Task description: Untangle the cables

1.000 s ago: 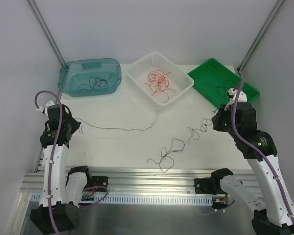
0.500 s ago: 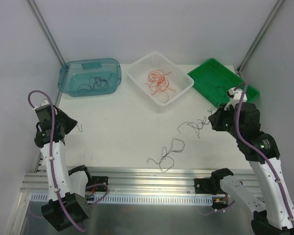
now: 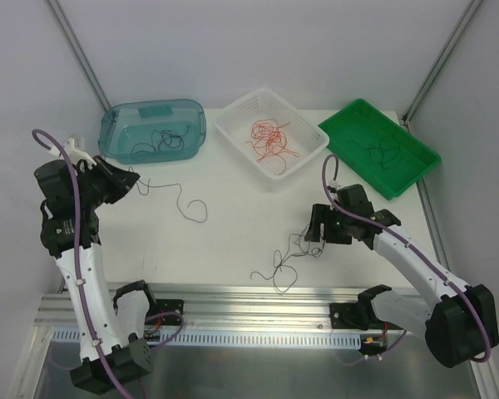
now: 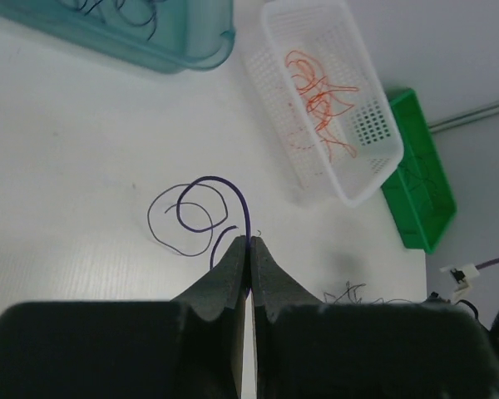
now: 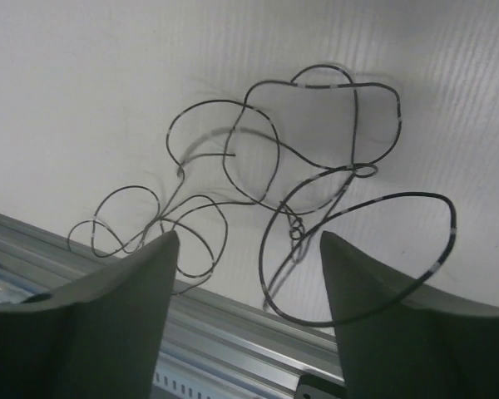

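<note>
A thin purple cable [image 4: 212, 178] curls in loops on the white table, and one end rises into my left gripper [image 4: 249, 243], which is shut on it. In the top view that gripper [image 3: 133, 181] is raised at the left, just in front of the teal bin. A tangle of black cables [image 5: 295, 226] lies near the table's front edge [image 3: 281, 264]. My right gripper [image 5: 248, 241] hovers over the tangle, open, with nothing between its fingers. From above, the right gripper [image 3: 312, 237] sits at the tangle's right end.
A teal bin [image 3: 112, 133] with black cables stands at the back left. A white basket [image 3: 299, 162] with orange cables is in the middle. A green tray [image 3: 354, 163] with black cables is at the back right. An aluminium rail [image 5: 233, 332] runs along the table's front edge.
The right gripper opened, let go of the cable and dropped forward-left over the black tangle. The left arm rose and swung back, drawing the purple cable to the left.
</note>
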Controlling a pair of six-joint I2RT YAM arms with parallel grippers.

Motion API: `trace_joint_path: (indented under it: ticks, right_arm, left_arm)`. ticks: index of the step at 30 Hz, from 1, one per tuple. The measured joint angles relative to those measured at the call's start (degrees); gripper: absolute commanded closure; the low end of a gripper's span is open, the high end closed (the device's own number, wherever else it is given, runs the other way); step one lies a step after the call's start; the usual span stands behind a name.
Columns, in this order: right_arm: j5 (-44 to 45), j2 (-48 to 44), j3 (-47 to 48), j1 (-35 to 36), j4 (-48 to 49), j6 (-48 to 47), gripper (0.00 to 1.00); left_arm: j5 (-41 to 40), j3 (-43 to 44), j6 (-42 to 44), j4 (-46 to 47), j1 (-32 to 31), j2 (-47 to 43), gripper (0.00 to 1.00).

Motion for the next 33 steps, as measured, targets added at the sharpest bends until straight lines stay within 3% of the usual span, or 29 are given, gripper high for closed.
trace_joint_path:
  ticks: [8, 16, 26, 33]
  right_arm:
    - [0.1, -2.5, 0.6, 3.2, 0.4, -0.5, 0.01]
    - [0.4, -7.9, 1.3, 3.8, -0.9, -1.7, 0.03]
    - [0.7, -7.9, 1.5, 6.2, -1.9, -3.1, 0.03]
    - [2.2, -10.4, 1.5, 6.2, -2.8, -3.5, 0.03]
  left_arm:
    - [6.1, 18.8, -0.8, 0.3, -1.5, 8.0, 1.0]
    - [6.9, 35.7, -2.9, 4.0, -3.5, 19.3, 1.0]
    - [1.1, 51.5, -2.4, 8.9, -4.8, 40.1, 1.0]
    - [-3.7, 55.8, 1.4, 12.6, -6.0, 52.4, 0.87]
